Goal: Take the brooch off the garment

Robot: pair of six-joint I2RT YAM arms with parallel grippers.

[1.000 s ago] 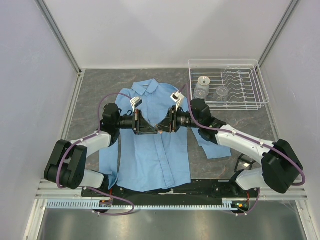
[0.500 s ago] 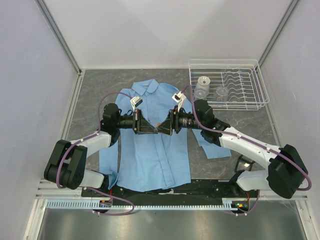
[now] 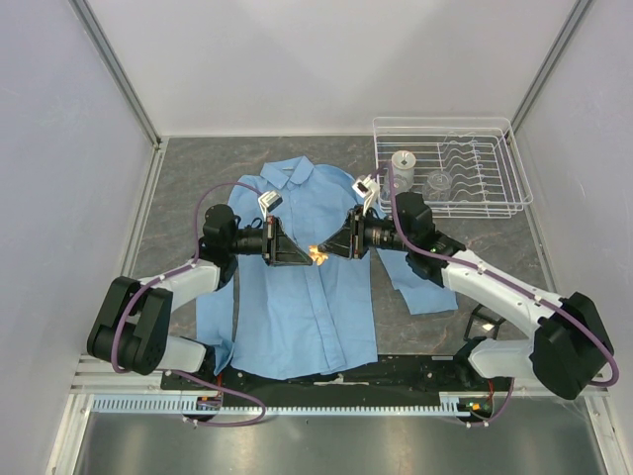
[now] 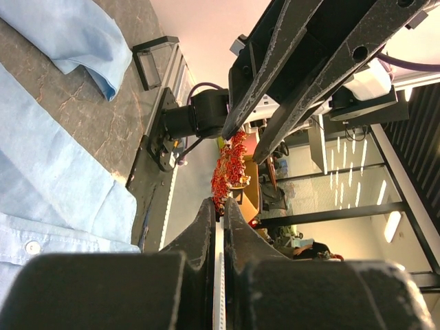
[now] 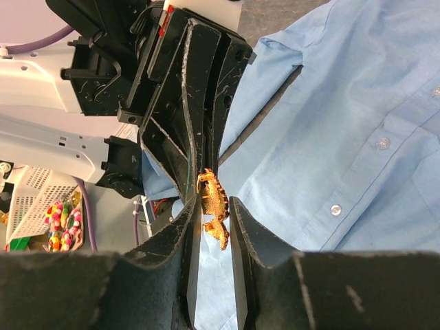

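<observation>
The light blue garment (image 3: 307,307) lies flat on the grey table, collar at the far end. It also shows in the left wrist view (image 4: 41,179) and the right wrist view (image 5: 357,124). The orange-red brooch (image 3: 318,255) hangs just above the shirt front, clear of the cloth. My left gripper (image 3: 305,255) is shut on the brooch (image 4: 230,165), pinching its edge at the fingertips (image 4: 221,203). My right gripper (image 3: 334,250) faces it from the right. Its jaws stand open on either side of the brooch (image 5: 213,189), with a gap on the right side (image 5: 214,206).
A clear wire dish rack (image 3: 445,121) stands at the far right and holds a white cylinder (image 3: 404,160) and clear cups. The shirt's right sleeve (image 3: 415,282) lies under my right arm. A small black frame (image 3: 485,319) sits near the right base.
My right gripper has drawn back to the right and its jaws are closing. The brooch now shows bright between the two tips, held by the left gripper.
</observation>
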